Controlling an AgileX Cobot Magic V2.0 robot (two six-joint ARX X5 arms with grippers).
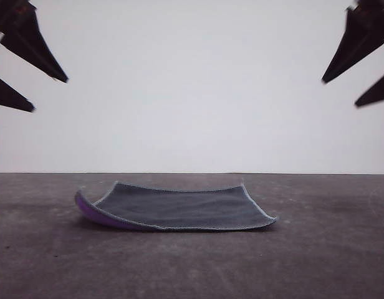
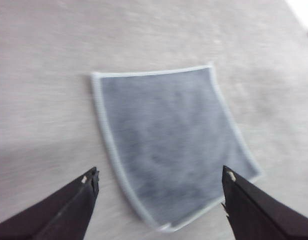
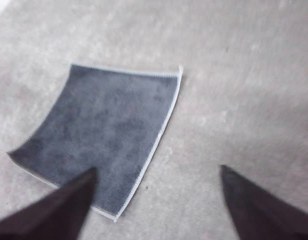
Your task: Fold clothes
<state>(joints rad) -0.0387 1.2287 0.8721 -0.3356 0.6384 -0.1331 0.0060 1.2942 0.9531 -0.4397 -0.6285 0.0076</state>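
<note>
The clothes [image 1: 179, 207] are one small square cloth lying flat on the table, dark grey side up, with a pale stitched edge. Its left edge curls up and shows bright purple underneath. My left gripper [image 1: 50, 94] hangs open high at the upper left, well above the cloth. My right gripper [image 1: 340, 93] hangs open high at the upper right. From the left wrist the cloth [image 2: 169, 140] lies below and between the open fingers [image 2: 69, 205]. From the right wrist the cloth [image 3: 104, 135] lies beneath the gripper [image 3: 156, 172], toward one finger [image 3: 59, 205].
The grey table [image 1: 329, 261] stretches around the cloth on all sides. A plain white wall [image 1: 192, 93] rises behind the table's far edge.
</note>
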